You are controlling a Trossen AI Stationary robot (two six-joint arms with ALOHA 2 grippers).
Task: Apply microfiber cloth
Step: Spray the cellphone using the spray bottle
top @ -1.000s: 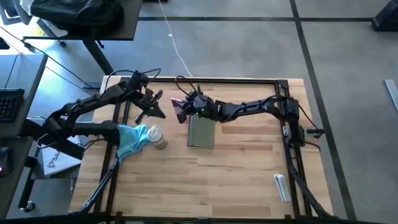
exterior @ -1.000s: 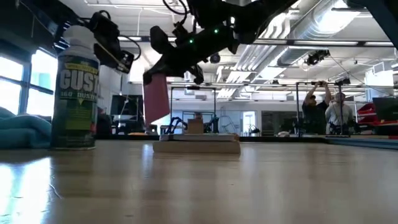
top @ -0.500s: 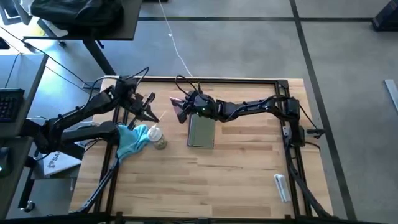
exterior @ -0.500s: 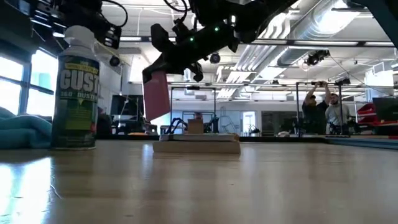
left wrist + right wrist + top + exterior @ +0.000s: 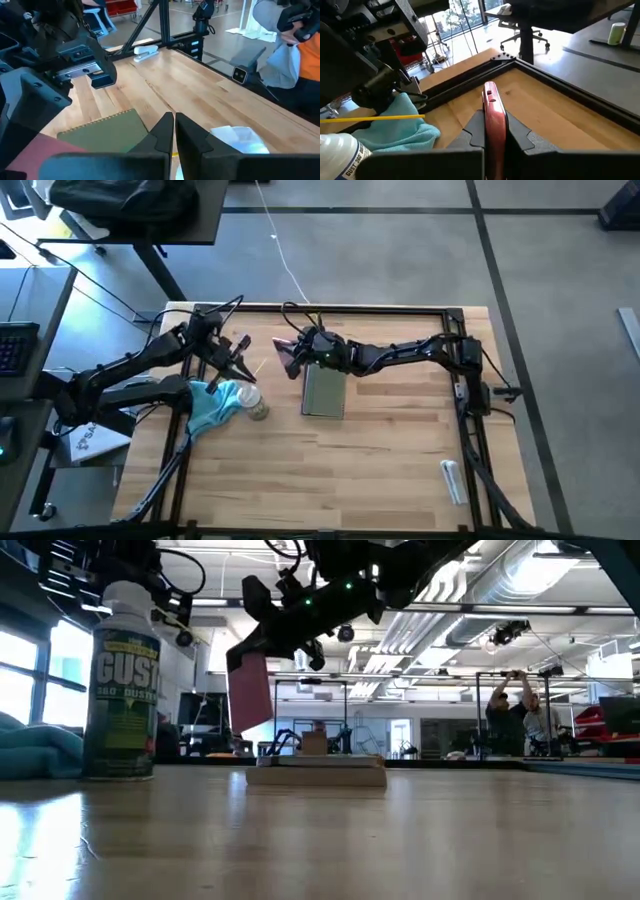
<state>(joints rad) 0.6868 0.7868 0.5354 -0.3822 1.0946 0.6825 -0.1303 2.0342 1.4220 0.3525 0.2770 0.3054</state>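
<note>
Your wooden table (image 5: 380, 450) carries the microfiber cloth (image 5: 212, 407) bunched at its left edge, a duster can (image 5: 252, 401) just beside it, a grey-green notebook (image 5: 324, 392) mid-table, and a white stapler (image 5: 452, 480) near the right front corner.

the high view is evenly lit with only soft, faint shadows under the arms on the pale wood tabletop (image 5: 380, 450), though fine detail is smeared. in the low view the near tabletop (image 5: 320, 840) is blurred and carries a dull sheen, while bright windows (image 5: 30, 665) at the side and ceiling lights glare behind dark, silhouetted arms. both wrist views are bright with daylight, and the dark fingers (image 5: 162, 135) close to the lens are soft and out of focus.
</note>
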